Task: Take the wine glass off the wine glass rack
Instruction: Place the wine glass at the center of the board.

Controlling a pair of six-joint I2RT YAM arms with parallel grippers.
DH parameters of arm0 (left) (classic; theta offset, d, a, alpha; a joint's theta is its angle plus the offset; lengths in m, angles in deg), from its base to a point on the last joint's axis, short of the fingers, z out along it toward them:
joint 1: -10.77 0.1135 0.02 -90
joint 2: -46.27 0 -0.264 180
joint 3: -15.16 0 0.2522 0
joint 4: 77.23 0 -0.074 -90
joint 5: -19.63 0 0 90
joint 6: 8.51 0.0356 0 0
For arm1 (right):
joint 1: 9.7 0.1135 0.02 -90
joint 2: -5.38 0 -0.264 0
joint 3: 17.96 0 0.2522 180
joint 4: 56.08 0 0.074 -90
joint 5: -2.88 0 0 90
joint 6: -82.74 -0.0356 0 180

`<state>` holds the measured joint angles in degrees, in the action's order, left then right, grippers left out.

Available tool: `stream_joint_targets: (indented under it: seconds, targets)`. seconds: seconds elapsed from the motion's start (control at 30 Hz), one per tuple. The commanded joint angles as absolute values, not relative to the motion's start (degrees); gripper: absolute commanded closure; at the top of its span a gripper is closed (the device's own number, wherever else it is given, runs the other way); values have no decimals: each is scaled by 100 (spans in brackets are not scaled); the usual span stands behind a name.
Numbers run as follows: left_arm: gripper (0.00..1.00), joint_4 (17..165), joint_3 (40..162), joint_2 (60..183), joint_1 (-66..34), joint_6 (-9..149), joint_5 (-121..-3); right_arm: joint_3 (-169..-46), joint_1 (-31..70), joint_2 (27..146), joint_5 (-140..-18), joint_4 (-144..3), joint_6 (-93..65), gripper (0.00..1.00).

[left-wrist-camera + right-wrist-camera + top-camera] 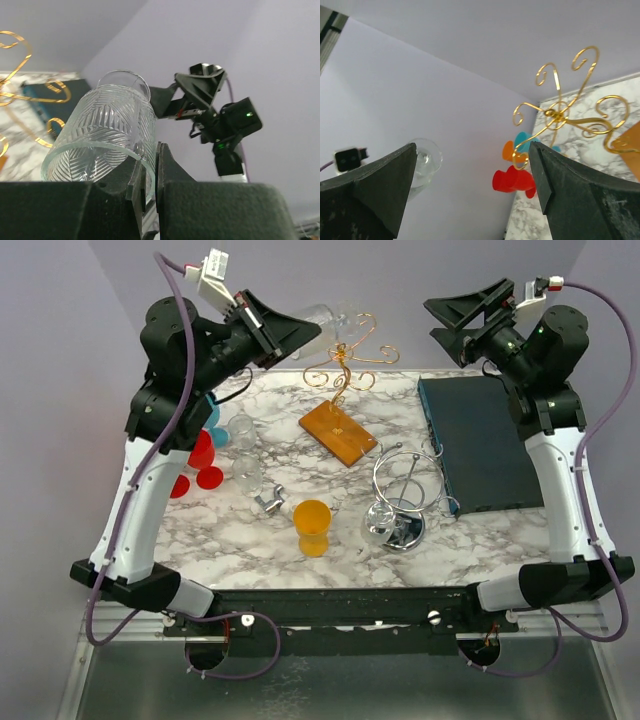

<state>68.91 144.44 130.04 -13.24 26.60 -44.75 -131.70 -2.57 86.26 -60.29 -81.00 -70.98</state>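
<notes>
Aloft, left hand (150, 172) clamped on wine glass (107, 130), right hand (472, 150) apart, gold rack (555, 115) between

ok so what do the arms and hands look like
The left arm and right arm have white lower links, black joints and a purple cable each. The left hand and right hand are black with wedge-shaped fingers.

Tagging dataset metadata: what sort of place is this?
Probably a lab robot test cell, not a home: left arm and right arm bolted at the edge of a marble-print tabletop, plain lilac backdrop wall, staged props: gold wire glass rack, orange plastic cup.
</notes>
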Motion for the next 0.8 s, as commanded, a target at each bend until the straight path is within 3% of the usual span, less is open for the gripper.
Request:
stream_joint_targets:
  seconds: [0.0, 0.37, 0.57, 0.77]
  targets:
    - [100, 4804, 14933, 12521, -1313, 3735, -5534, -13177, -338, 8486, -6374, -8684, -6340, 0]
    - [100, 1769, 14740, 12010, -1313, 3959, -6988, -13293, -338, 8648, -6375, -9550, -5456, 0]
    - [100, 650, 13853, 11632, -1313, 3845, -7904, -13022, -338, 8577, -6342, -9574, -5357, 0]
    - [100, 496, 12368, 11370, -1313, 3771, -8382, -12824, -337, 8473, -6434, -9580, -5265, 0]
